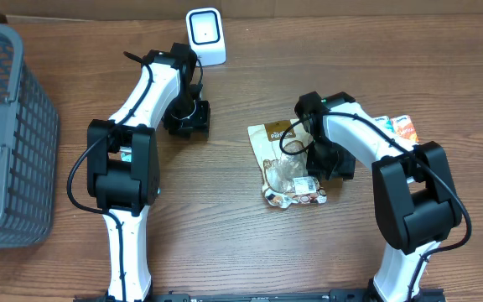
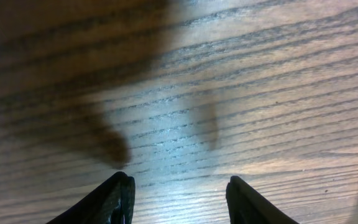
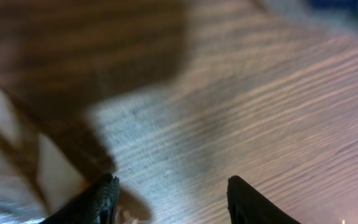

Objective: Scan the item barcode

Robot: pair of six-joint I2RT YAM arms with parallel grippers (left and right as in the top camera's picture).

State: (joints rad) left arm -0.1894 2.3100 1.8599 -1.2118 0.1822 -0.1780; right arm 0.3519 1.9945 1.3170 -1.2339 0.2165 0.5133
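**Desk:** Location of the snack pouch [image 1: 288, 164]?

**Photo:** Flat on the wooden table [image 1: 225, 243], right of centre, brown printed end toward the far edge, crumpled clear end toward the near one. Well apart from the white barcode scanner [image 1: 205, 35] standing at the far edge.

**Desk:** State of the right gripper [image 1: 329, 161]?

**Photo:** Low over the table, hard against the pouch's right edge; touching or not, impossible to tell from above. Seen from the wrist, fingers [image 3: 101, 199] parted partway, only bare wood grain between, a blurred strip of packaging at the left border. Holding nothing.

**Desk:** And the left gripper [image 1: 187, 117]?

**Photo:** Pointed down at the table on the near side of the scanner. Jaws likewise part open, gripping nothing, plain wood and the arm's own shadow in the gap.

**Desk:** Anything else in shot?

**Photo:** Grey mesh basket [image 1: 7, 134] at the far left; two more small packets [image 1: 397, 127] behind the right arm.
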